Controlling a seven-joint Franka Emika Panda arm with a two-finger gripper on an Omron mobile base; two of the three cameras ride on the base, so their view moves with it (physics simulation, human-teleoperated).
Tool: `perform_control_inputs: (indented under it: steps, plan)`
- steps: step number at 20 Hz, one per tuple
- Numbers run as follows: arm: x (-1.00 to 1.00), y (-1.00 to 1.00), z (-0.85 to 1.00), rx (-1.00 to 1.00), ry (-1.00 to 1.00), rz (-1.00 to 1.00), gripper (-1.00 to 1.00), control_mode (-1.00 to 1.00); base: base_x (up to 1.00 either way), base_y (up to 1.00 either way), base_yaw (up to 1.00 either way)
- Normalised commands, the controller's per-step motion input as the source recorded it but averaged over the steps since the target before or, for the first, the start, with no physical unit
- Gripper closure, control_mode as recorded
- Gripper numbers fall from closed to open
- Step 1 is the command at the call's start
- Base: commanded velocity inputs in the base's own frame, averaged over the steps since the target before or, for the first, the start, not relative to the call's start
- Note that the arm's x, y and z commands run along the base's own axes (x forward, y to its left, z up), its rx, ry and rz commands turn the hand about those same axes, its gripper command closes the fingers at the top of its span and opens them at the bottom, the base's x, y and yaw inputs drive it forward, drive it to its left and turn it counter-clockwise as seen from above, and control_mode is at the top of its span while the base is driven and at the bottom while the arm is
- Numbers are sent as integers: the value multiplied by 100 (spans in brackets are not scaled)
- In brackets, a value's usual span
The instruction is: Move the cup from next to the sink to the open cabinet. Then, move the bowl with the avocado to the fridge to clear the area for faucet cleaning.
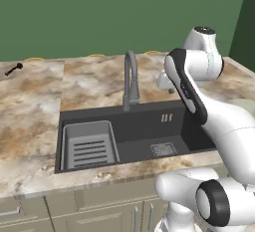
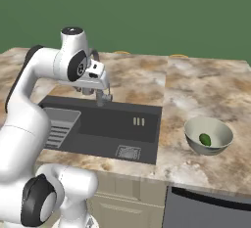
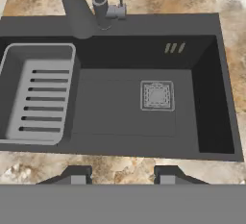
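**Gripper empty above the sink**

The gripper [image 3: 118,176] hangs over the sink [image 3: 120,107], jaws parted with nothing between them. The faucet [image 1: 130,79] stands behind the basin. On the counter to the right, the bowl [image 2: 209,136] holds the avocado [image 2: 205,139].

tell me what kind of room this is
Most likely a kitchen, in a rendered scene. A dark sink with a curved faucet is set into a marbled stone counter over beige cabinets, and a bowl holding an avocado sits on the counter to the sink's right.
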Motion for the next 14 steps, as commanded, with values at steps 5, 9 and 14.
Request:
perform_control_inputs:
  steps: [5,9,14]
  plan:
    - [-49,-4,-7,0,0,-2,-100,-100,0,0,0]
    - [-91,-65,-27,6,-1,-13,-100,-100,0,0,0]
    - [0,0,0,0,0,0,-100,100,-10,-100,-19]
